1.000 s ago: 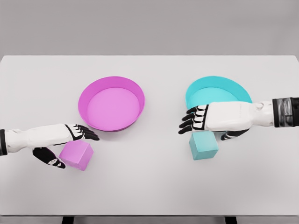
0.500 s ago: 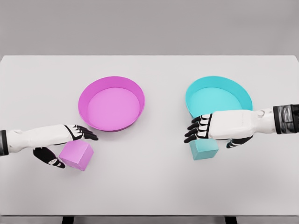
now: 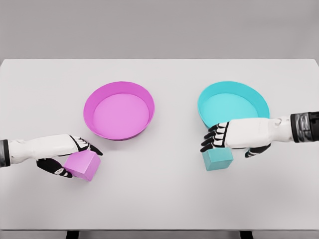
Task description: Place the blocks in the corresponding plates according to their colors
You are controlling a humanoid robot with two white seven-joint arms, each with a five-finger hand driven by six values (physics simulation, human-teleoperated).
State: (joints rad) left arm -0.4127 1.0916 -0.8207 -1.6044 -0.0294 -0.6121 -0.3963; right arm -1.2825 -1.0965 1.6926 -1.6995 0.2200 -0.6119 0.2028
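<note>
Beneath my left hand sits the pink block, resting on the white table; my fingers reach over its top and the thumb lies at its near-left side, part-closed around it, though I cannot tell whether the grip is firm yet. Ahead and to the right of that hand stands the pink plate. Under my right hand sits the cyan block, its top covered by my palm, fingers curled loosely over it and not visibly clamped; just beyond that hand lies the cyan plate. I judge both blocks rigid, light and smooth-faced, so slip is the main risk: grip on two opposite flat faces, not on edges or corners. Each block is near-cubic, with no clear long axis; the pink one is turned with a corner toward me, the cyan one only slightly skewed.
</note>
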